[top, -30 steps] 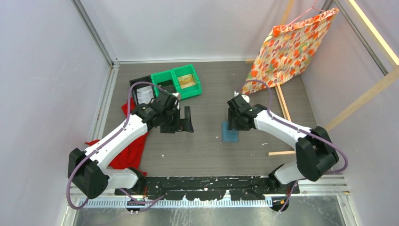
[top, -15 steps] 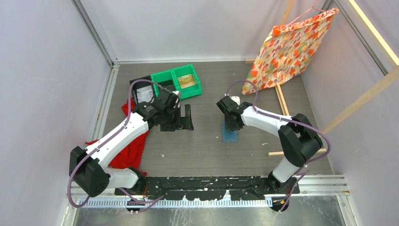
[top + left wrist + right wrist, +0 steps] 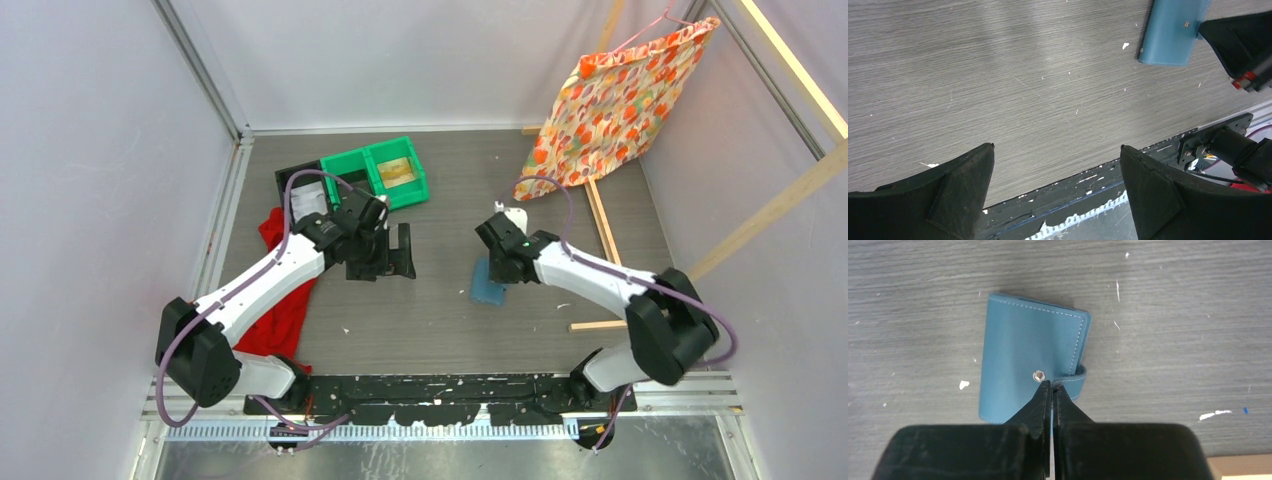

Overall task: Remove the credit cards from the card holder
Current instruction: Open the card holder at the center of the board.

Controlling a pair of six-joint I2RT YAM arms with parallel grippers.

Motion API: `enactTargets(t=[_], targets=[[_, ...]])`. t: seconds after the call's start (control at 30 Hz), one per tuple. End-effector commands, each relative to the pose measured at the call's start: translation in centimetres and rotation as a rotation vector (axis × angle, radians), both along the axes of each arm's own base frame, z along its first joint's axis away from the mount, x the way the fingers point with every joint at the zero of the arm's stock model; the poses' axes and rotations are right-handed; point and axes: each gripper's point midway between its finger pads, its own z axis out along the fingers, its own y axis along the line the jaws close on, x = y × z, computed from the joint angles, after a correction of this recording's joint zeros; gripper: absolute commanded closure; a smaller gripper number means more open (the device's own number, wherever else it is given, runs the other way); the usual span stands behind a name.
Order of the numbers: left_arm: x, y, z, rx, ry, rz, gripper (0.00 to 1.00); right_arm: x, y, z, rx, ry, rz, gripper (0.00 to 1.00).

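card holder (image 3: 1030, 362): light-blue bifold, folded shut, lying flat on the grey bench (image 3: 440, 310) near mid-bench, right of centre; stitched edges, a strap wrapped round one long edge and fixed at a small metal snap (image 3: 1037, 375).
credit cards: none visible; judged to be inside the shut holder.
right gripper (image 3: 1052, 388): jaws pressed together with nothing between them; the tips sit right at the snap and the strap end, apparently touching the holder's top face.
left gripper (image 3: 1055, 155): jaws spread wide, holding nothing, hanging over bare bench well apart from the holder; the holder's corner shows at the top right of the left wrist view.
handling, judged: light, thin, leather-like; flexible rather than stiff, smooth on top. Likely to slide on the bench if pushed from one side only.
where to hold, judged: strap tab beside the snap for popping it open; the long edges for pinning the body down.
next move calls for, judged: one arm to steady the body, the other to lift the strap.
risk, judged: the whole holder lifts or skids instead of unsnapping.
bins (image 3: 380, 174): green, far left of the bench, not involved.
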Motion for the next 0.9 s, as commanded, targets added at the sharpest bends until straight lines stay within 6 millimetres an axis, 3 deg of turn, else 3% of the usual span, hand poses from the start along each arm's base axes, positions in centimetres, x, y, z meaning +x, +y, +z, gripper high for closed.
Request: enactTargets(t=[0.0, 0.1, 0.27, 0.43, 0.63, 0.87], targets=[[0.5, -1.8, 0.9, -0.079, -0.019, -0.026, 0.03, -0.3, 1.2, 3.7, 0.170, -0.107, -0.034, 0.99], [0.4, -2.3, 1.1, -0.093, -0.018, -0.034, 0.03, -0.7, 1.2, 5.5, 0.251, -0.160, -0.055, 0.99], [0.0, -2.7, 1.4, -0.100, -0.021, -0.039, 0.03, -1.6, -0.8, 6.9, 0.267, -0.202, -0.115, 0.99], [-0.2, -2.1, 1.8, -0.085, -0.038, -0.032, 0.03, -1.3, 1.5, 9.3, 0.391, -0.233, -0.045, 0.99], [-0.2, 1.9, 1.5, 0.075, -0.071, 0.031, 0.03, 0.0, 8.3, 11.6, 0.550, -0.203, 0.097, 0.99], [0.0, 7.4, 1.4, 0.145, -0.084, 0.148, 0.02, -2.0, 17.3, 11.5, 0.550, -0.117, 0.316, 0.99]])
